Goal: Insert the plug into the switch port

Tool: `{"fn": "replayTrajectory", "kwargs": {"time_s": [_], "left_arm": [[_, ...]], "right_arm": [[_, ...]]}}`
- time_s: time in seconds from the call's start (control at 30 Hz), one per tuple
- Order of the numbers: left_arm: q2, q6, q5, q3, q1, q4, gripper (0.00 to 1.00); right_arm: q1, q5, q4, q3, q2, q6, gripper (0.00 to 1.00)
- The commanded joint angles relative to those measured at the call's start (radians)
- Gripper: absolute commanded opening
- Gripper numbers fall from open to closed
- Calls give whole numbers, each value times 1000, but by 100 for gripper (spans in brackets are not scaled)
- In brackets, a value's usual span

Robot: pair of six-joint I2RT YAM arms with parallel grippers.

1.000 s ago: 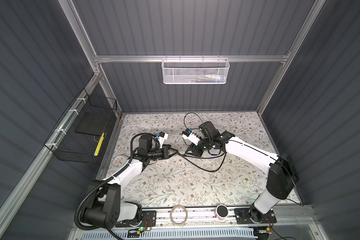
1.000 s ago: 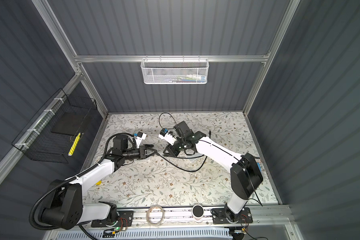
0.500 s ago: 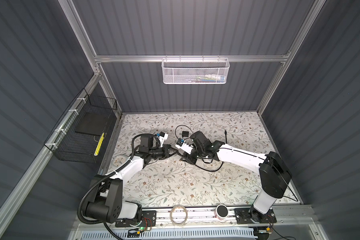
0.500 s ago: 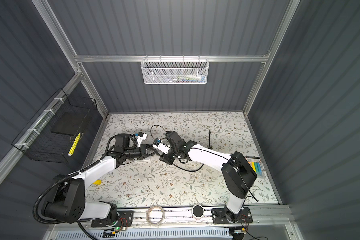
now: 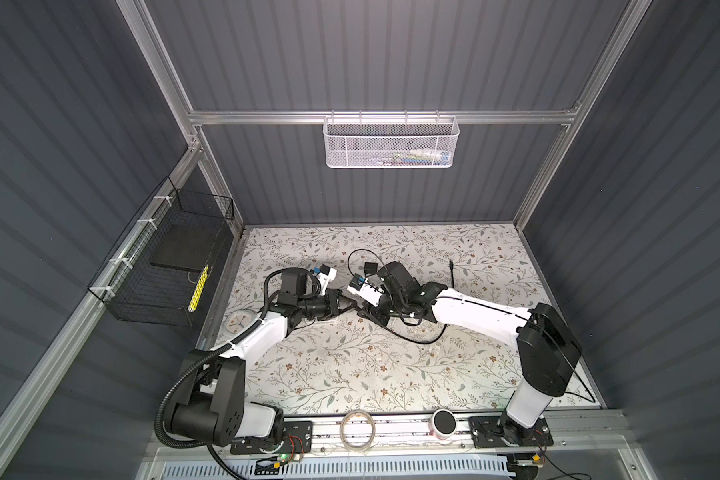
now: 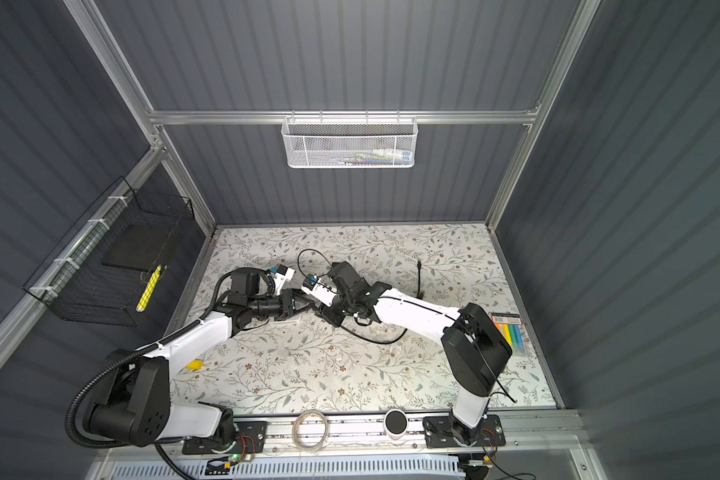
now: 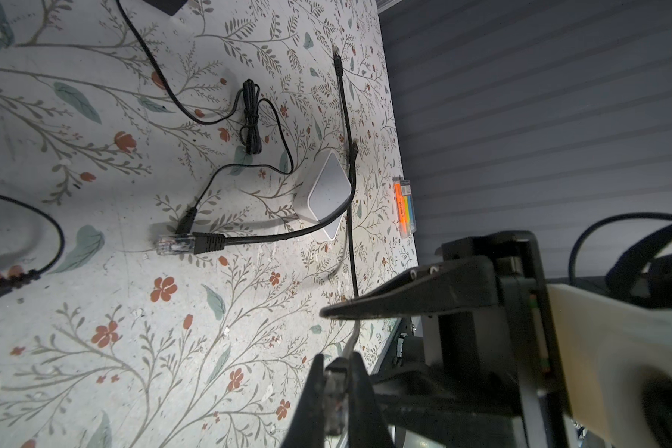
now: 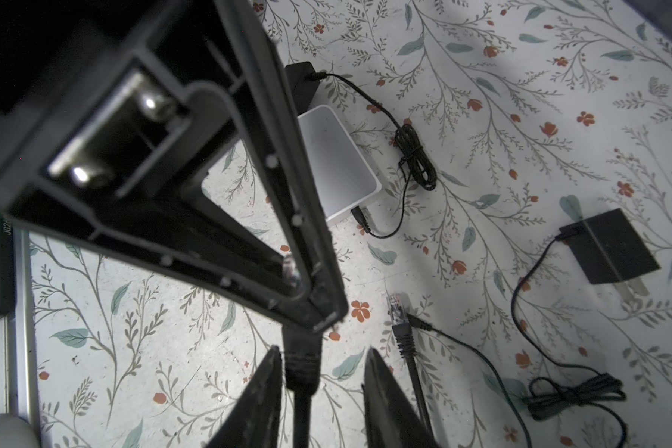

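Clear plug (image 7: 334,391) pinched in left gripper (image 8: 314,308); right gripper (image 8: 322,351) spread astride cable boot (image 8: 301,364). Centre boot, clamp squarely before left lets go.

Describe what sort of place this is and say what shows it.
Probably a robot test cell: a left arm and a right arm bolted to a front rail, grey ribbed walls on a metal frame, and a flower-patterned table strewn with cables.

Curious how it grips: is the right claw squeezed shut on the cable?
No, the right gripper is open: a gap shows between the cable and one finger.
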Motion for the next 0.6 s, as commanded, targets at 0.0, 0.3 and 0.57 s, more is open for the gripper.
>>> {"fn": "replayTrajectory", "kwargs": {"time_s": [0.0,0.3,0.57], "left_arm": [[0,3,22,-5,-3,3,0],[-5,4,17,-12,-3,8,0],[-56,40,-90,25,32,-61,20]], "right_arm": [[7,-17,32,29,14,11,33],[10,-25,17,53,31,14,9],[14,-28,-10,32,31,38,0]]}}
